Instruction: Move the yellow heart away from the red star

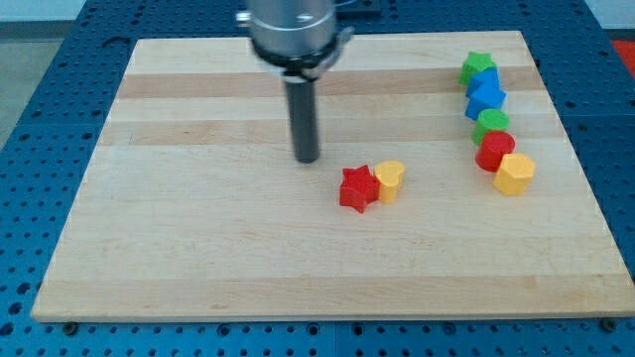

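The yellow heart (391, 180) lies near the board's middle, touching the right side of the red star (358, 187). My tip (308, 159) rests on the board to the upper left of the red star, a short gap away from it. It touches no block.
Along the view's right edge of the wooden board (198, 248) runs a column of blocks: a green star (477, 67), two blue blocks (485, 95), a green block (491, 123), a red block (494, 151) and a yellow block (514, 174).
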{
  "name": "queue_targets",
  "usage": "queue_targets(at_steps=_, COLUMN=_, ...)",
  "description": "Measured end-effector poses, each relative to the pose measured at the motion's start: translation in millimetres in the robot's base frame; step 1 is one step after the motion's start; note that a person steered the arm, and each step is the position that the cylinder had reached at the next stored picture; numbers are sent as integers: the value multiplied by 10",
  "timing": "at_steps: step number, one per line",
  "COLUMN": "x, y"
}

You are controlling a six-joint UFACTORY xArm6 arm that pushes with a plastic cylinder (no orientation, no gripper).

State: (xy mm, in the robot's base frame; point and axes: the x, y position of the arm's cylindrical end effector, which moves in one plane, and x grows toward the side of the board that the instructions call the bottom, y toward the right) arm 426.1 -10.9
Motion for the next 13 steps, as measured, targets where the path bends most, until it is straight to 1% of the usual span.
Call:
queue_targets(at_steps=1, x=80, y=467)
queue_targets(at_steps=3, x=574, y=1021)
queue_targets(at_steps=4, x=803, y=1086)
queue_targets(at_steps=5, x=833, y=1005)
queue_targets(at_steps=6, x=833, y=666)
queue_targets(at_steps=7, x=885, y=495)
queue_targets(at_steps=8, x=1017, y=513)
queue_targets(at_steps=10, x=1056, y=985)
queue_targets(at_steps=11, x=1114, y=890)
queue_targets(at_steps=12, x=1272, y=914)
queue_targets(at_steps=13, x=1304, y=1176)
